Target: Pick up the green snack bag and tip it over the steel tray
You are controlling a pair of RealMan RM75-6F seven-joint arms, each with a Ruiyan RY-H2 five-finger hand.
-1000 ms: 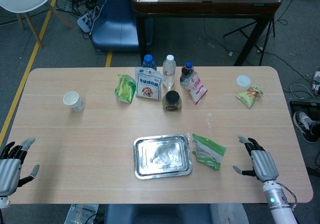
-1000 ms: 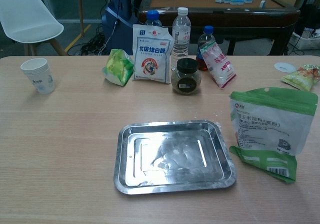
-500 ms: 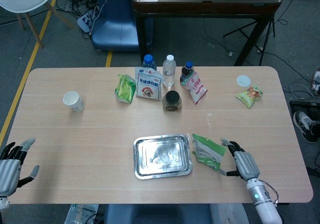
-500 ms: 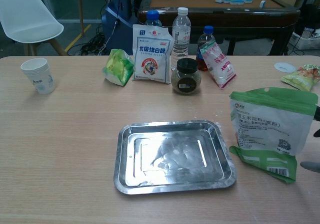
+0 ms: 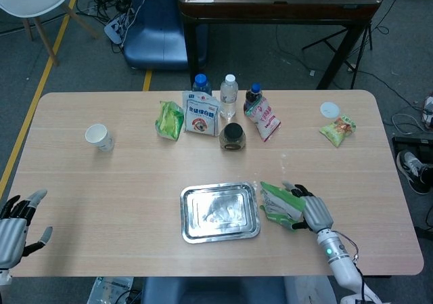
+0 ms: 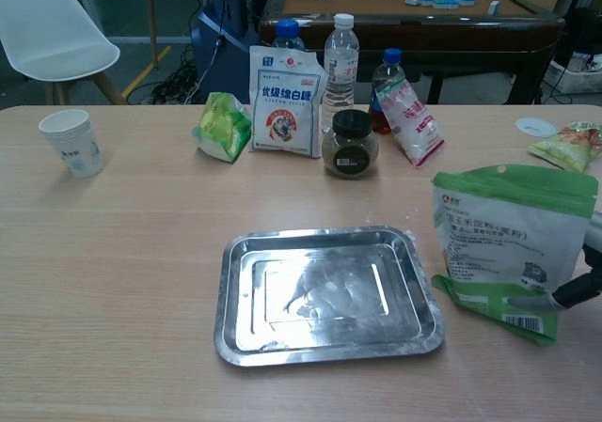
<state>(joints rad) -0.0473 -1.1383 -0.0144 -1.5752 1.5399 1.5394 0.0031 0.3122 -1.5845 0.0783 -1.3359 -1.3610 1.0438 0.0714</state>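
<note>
Now right hand [image 5: 312, 212] moved in, fingers [image 5: 292, 190] wrapping green snack bag [image 5: 280, 203], left hand [image 5: 13, 226] spread, empty

head view looks steeply down on the whole table [image 5: 135, 175] from high; chest view sits low and close, facing across it; both share the steel tray [image 5: 220, 212].

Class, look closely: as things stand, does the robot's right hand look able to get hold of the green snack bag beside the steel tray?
Probably yes. The right hand is already at the green snack bag, fingers against its right side, with nothing between them. Whether it grips yet is unclear.
</note>
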